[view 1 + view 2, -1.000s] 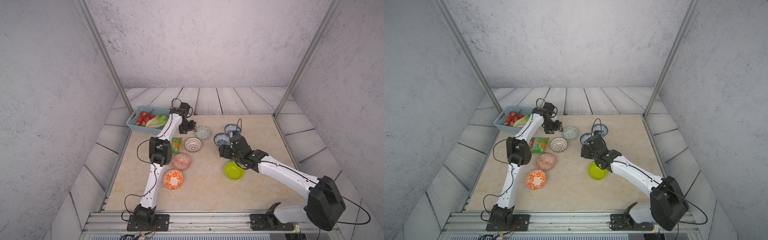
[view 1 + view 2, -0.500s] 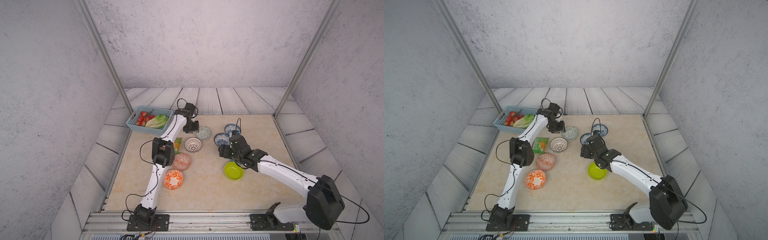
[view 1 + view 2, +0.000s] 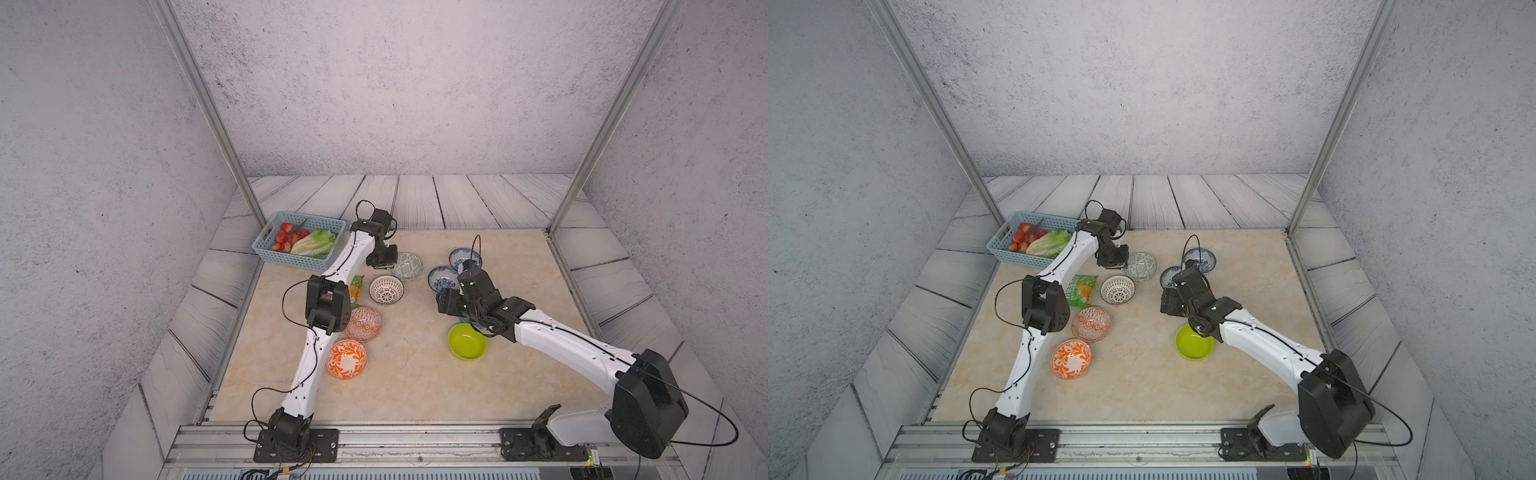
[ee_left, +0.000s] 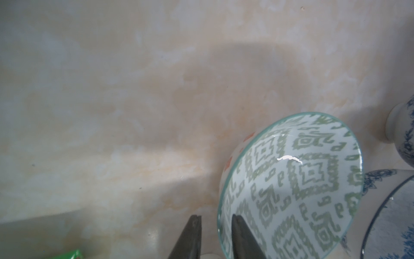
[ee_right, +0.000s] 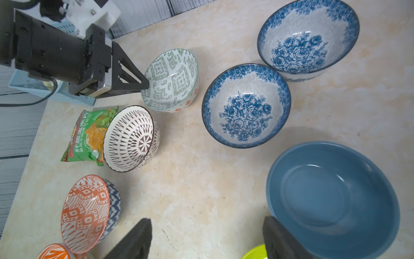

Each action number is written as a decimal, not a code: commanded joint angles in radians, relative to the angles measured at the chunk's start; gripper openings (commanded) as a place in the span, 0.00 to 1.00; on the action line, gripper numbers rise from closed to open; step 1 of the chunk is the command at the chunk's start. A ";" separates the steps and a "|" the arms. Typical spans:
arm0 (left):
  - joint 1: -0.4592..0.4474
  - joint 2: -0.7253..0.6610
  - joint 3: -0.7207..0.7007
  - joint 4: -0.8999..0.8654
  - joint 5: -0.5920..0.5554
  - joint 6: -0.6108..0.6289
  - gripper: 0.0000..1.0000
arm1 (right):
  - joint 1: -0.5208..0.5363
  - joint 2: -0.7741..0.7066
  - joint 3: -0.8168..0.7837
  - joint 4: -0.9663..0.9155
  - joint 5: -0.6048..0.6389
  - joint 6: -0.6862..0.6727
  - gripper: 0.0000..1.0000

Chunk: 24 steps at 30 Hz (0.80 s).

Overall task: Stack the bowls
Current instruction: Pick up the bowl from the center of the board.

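The left arm [image 3: 328,274] rises from its base at the surface's near edge, bends at the elbow above the orange bowls, and reaches toward the middle of the far edge. Its wrist is tipped down. The left gripper [image 4: 216,218] straddles the rim of the grey-green bowl [image 3: 409,266], which sits near the far edge. One finger [image 4: 193,235] is outside the wall and the other is inside. The jaws are narrowed around the rim, but whether they actually pinch it cannot be told.

The right arm [image 3: 561,336] stretches low from the near-right corner toward the middle. The right gripper [image 5: 207,220] hangs with its jaws spread wide over bare marble-look surface [image 3: 415,382], grasping nothing. The plain blue bowl [image 5: 331,197] sits just beside one finger.

The two blue floral bowls [image 3: 465,257] [image 3: 442,277] stand next to each other near the far edge. The lime bowl [image 3: 467,340] lies just on the near side of the right wrist. Along the left side sit the white lattice bowl [image 3: 386,289], the orange diamond bowl [image 3: 363,324] and the orange scroll bowl [image 3: 347,359], none of them stacked. A snack packet [image 3: 1079,289] touches the lattice bowl. The basket [image 3: 299,259] sits off the far-left corner.
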 commanded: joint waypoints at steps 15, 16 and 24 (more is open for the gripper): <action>-0.011 0.038 0.009 0.018 -0.019 -0.008 0.24 | 0.005 0.009 0.024 -0.019 -0.003 -0.009 0.79; -0.011 0.038 0.008 0.018 -0.019 -0.009 0.24 | 0.005 0.009 0.023 -0.018 -0.003 -0.010 0.79; -0.016 0.048 0.001 0.032 -0.007 -0.013 0.22 | 0.005 0.009 0.025 -0.020 -0.005 -0.010 0.79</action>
